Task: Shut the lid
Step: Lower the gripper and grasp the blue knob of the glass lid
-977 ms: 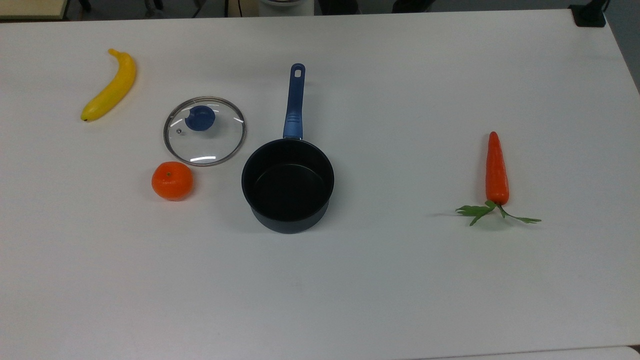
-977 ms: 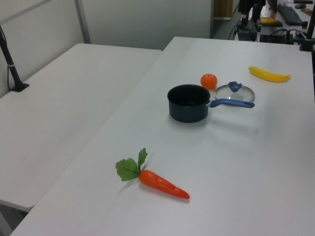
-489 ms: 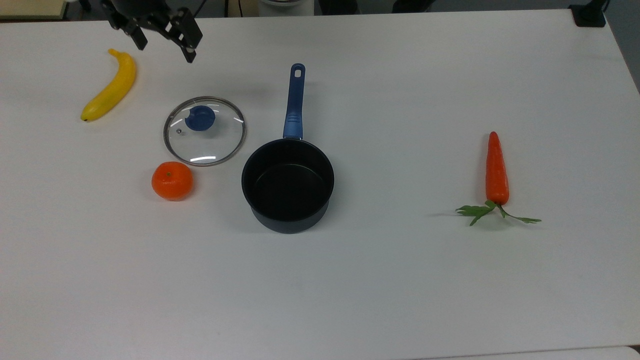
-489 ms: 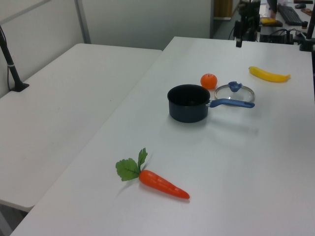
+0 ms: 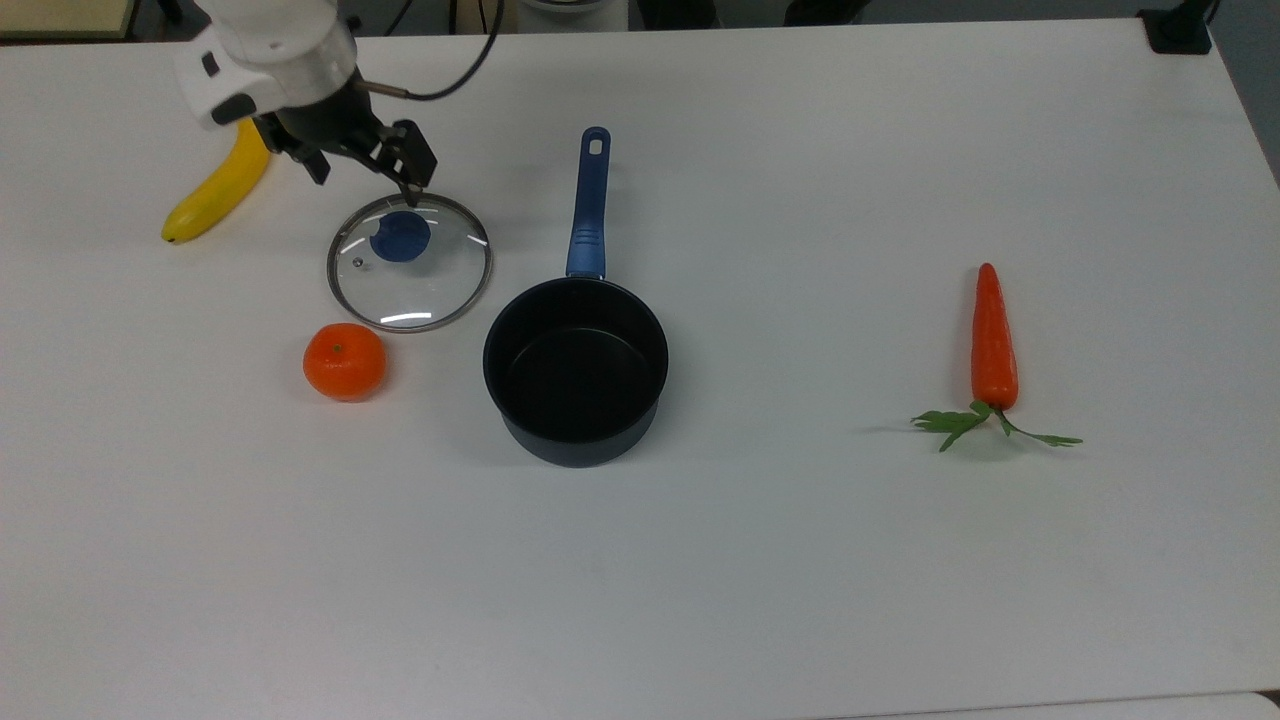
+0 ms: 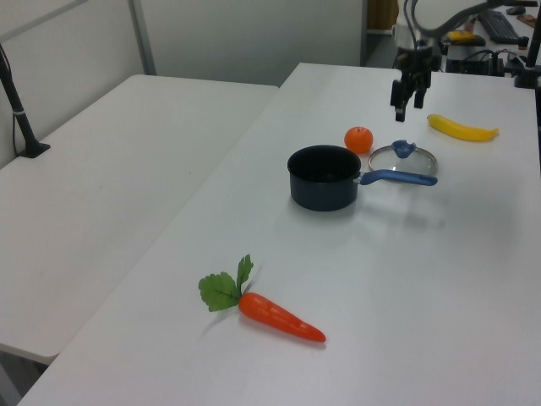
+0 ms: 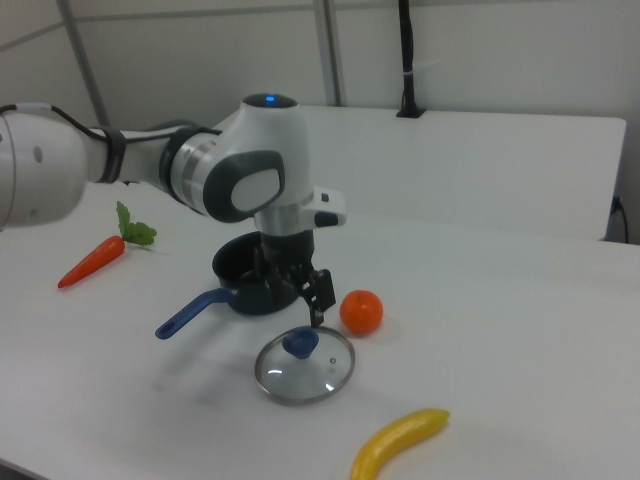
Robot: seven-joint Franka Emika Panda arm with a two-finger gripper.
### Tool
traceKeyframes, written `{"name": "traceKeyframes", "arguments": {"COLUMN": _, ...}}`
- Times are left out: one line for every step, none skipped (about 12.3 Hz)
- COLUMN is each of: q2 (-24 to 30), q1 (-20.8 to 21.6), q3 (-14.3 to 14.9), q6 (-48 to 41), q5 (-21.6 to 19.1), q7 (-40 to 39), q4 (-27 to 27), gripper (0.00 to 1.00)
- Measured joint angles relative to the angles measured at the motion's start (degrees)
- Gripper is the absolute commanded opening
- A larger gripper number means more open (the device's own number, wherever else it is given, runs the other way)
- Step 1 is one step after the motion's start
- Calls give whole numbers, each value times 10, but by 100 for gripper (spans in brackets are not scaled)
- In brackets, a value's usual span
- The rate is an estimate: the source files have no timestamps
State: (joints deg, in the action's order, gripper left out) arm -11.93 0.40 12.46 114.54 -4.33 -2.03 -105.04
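While the white table (image 5: 800,600) carries every object, the open-fingered gripper (image 5: 365,175) hangs above the far edge of the lid (image 5: 409,262). Flat on the table, this lid lies just beside the saucepan (image 5: 576,370), between the orange (image 5: 344,361) and the banana (image 5: 218,185).

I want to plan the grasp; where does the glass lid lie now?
In the top view the glass lid lies flat on the table, left of the saucepan, above the orange.

Even, bright overhead light — soft, faint shadows under the saucepan (image 5: 575,370) and carrot (image 5: 994,340). White glare streak on the lid (image 5: 409,262) glass — top view slightly hazy.
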Motion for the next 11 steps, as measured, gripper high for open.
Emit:
{"name": "traceKeyframes", "arguments": {"q2": -9, "q1": 7, "q3": 0, "q6": 16, "q5": 0, "q7": -2, "q4": -11, "gripper": 100}}
{"name": "traceKeyframes", "arguments": {"q2": -17, "q1": 13, "q3": 0, "q6": 33, "q5": 0, "q7": -10, "q4": -20, "gripper": 100}}
{"name": "traceKeyframes", "arguments": {"q2": -25, "q1": 17, "q3": 0, "q6": 44, "q5": 0, "q7": -18, "q4": -27, "gripper": 98}}
{"name": "traceKeyframes", "arguments": {"q2": -32, "q1": 18, "q3": 0, "q6": 56, "q5": 0, "q7": -24, "q4": -32, "gripper": 95}}
{"name": "traceKeyframes", "arguments": {"q2": -37, "q1": 18, "q3": 0, "q6": 61, "q5": 0, "q7": -25, "q4": -34, "gripper": 94}}
{"name": "traceKeyframes", "arguments": {"q2": -42, "q1": 18, "q3": 0, "q6": 63, "q5": 0, "q7": -28, "q4": -35, "gripper": 94}}
{"name": "traceKeyframes", "arguments": {"q2": -45, "q1": 18, "q3": 0, "q6": 64, "q5": 0, "q7": -33, "q4": -35, "gripper": 94}}
{"name": "traceKeyframes", "arguments": {"q2": -47, "q1": 18, "q3": 0, "q6": 64, "q5": 0, "q7": -37, "q4": -35, "gripper": 92}}
{"name": "traceKeyframes", "arguments": {"q2": -48, "q1": 18, "q3": 1, "q6": 64, "q5": 0, "q7": -40, "q4": -35, "gripper": 89}}
{"name": "traceKeyframes", "arguments": {"q2": -50, "q1": 17, "q3": 1, "q6": 64, "q5": 0, "q7": -42, "q4": -35, "gripper": 84}}
{"name": "traceKeyframes", "arguments": {"q2": -51, "q1": 17, "q3": 2, "q6": 64, "q5": 0, "q7": -43, "q4": -35, "gripper": 78}}
